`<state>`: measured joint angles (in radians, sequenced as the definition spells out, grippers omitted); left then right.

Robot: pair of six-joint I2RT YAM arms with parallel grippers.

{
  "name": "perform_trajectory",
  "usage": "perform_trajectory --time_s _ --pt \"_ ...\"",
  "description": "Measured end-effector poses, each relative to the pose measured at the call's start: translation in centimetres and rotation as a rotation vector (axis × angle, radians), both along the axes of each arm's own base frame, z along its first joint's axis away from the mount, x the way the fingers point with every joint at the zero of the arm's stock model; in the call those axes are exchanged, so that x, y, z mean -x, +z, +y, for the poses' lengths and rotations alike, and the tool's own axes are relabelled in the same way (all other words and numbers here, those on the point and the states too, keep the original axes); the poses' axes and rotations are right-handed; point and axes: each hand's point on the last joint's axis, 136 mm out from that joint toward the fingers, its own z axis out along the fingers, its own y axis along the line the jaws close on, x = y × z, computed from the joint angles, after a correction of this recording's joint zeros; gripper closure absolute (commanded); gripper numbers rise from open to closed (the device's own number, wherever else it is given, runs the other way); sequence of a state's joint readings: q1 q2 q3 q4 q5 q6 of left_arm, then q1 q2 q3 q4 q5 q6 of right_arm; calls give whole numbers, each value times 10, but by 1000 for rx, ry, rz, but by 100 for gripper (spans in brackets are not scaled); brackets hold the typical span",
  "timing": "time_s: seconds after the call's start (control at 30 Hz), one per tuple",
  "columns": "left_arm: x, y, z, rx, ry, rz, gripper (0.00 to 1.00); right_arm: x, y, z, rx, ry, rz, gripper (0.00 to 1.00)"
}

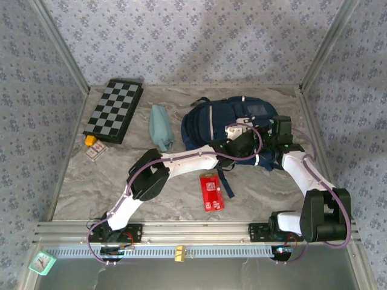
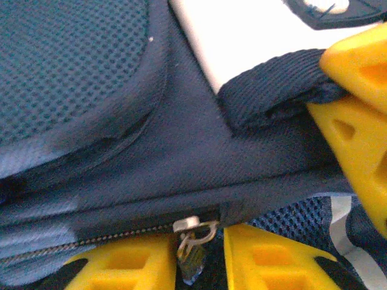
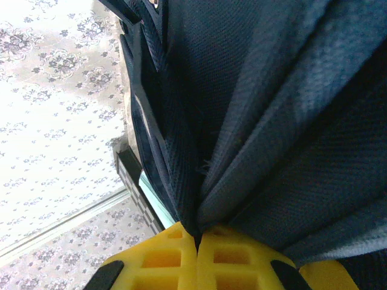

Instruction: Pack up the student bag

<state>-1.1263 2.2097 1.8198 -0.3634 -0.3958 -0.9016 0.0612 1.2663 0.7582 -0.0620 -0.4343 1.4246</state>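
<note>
Nearest you, the flat red packet (image 1: 211, 191) lies on the marbled table (image 1: 91, 187), just short of the bag and, by the look of it, not yet packed. Just past it, the large navy-blue fabric student bag (image 1: 208, 121) lies right of the table's centre, and both arms reach onto it.

Your right gripper (image 3: 196, 241) is clamped on a gathered fold of the bag's fabric, with its jaws meeting. Your left gripper (image 2: 199, 251) straddles the small metal zipper pull (image 2: 195, 244), one yellow finger on each side. Whether the fingers actually pinch it, I cannot tell.

The zipper teeth (image 2: 91, 244) look meshed, so the step in hand is probably opening the zip. Get a firm hold on the pull first. Then draw along the line of the teeth, not upward, while the right gripper holds the fabric taut against you. Go slowly, because a tab that small may slip.

Farther back lie the teal fabric pouch (image 1: 161, 128) and the flat black-and-white chessboard (image 1: 115, 110).
</note>
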Motion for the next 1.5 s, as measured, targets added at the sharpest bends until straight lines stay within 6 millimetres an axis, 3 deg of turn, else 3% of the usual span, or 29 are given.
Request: perform_trajectory --time_s 0.3,0.63,0.93,1.17,1.33,1.5 --pt "-5 3 2 -59 -54 -28 100 0 0 -4 19 12 -14 100" --pt "0 31 29 3 -84 44 100 -5 10 -2 33 113 -46 100" --pt "7 8 76 -92 -67 77 100 -3 5 2 39 221 -12 100" --pt "8 2 100 -154 -88 59 100 -10 4 -2 65 282 -2 100" --pt "12 10 84 -120 -153 45 100 -35 8 -11 102 324 -13 100" --pt "21 37 46 -55 -207 22 100 -77 19 -19 165 376 -56 100"
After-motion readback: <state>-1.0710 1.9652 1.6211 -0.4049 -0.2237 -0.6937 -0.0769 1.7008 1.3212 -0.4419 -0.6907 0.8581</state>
